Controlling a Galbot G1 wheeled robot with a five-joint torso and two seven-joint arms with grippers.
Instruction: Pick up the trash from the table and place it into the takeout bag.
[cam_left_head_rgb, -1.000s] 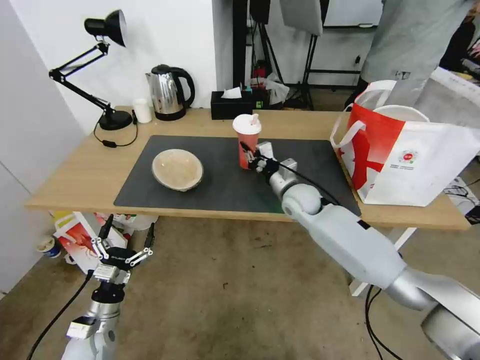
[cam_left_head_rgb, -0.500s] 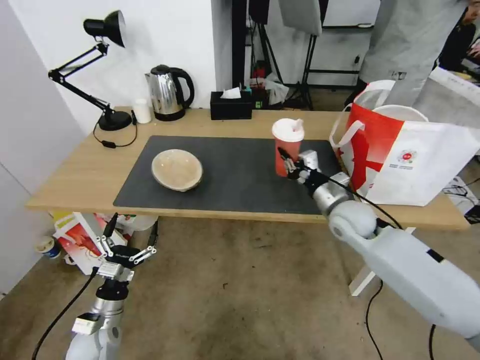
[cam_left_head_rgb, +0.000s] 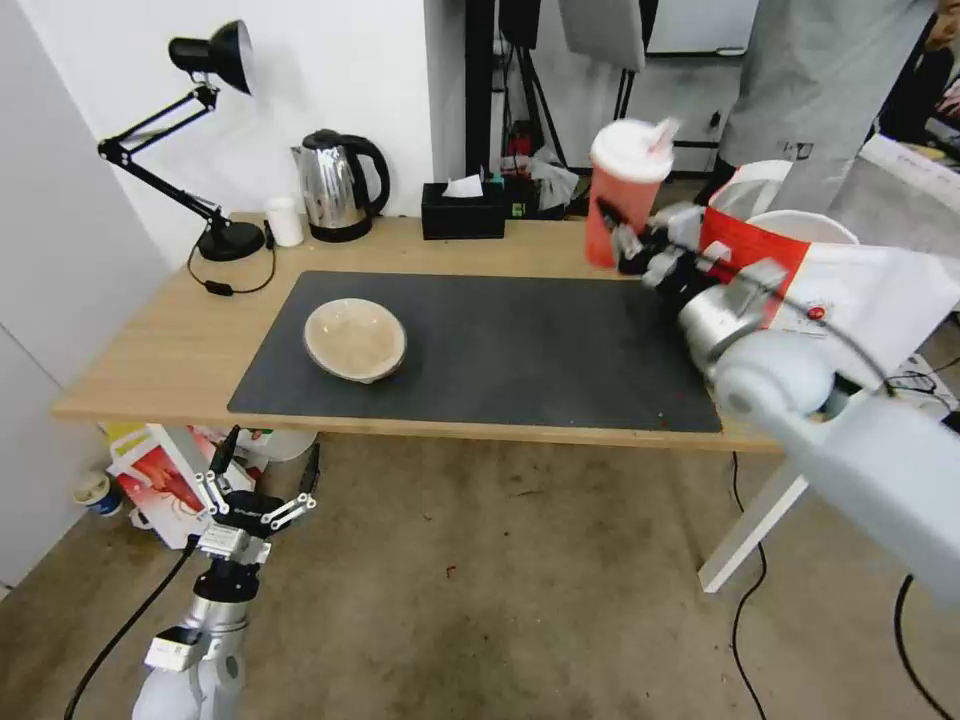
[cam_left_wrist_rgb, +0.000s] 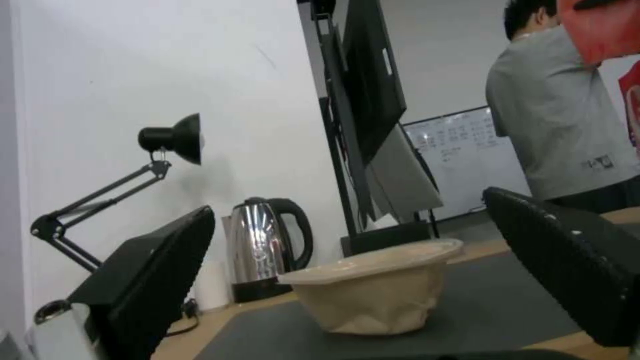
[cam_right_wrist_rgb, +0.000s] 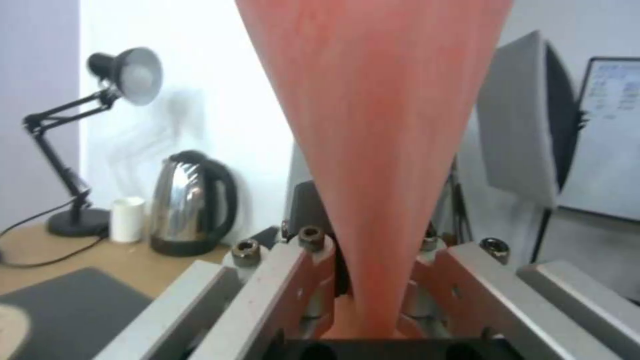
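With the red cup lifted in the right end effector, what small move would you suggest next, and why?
Probably carry the red cup a little farther right, over the takeout bag opening. The right end effector holds it raised beside the bag's near edge, not yet above the opening. The left end effector is held open in front of the table.

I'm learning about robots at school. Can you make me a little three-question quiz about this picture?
1. True or false: the right hand holds the red drink cup up off the table.
2. Which piece of trash is on the dark mat? A) beige bowl B) kettle C) tissue box
3. Fill in: the left hand is held in front of the table edge with its fingers ____.

Key: 1 true; 2 A; 3 open.
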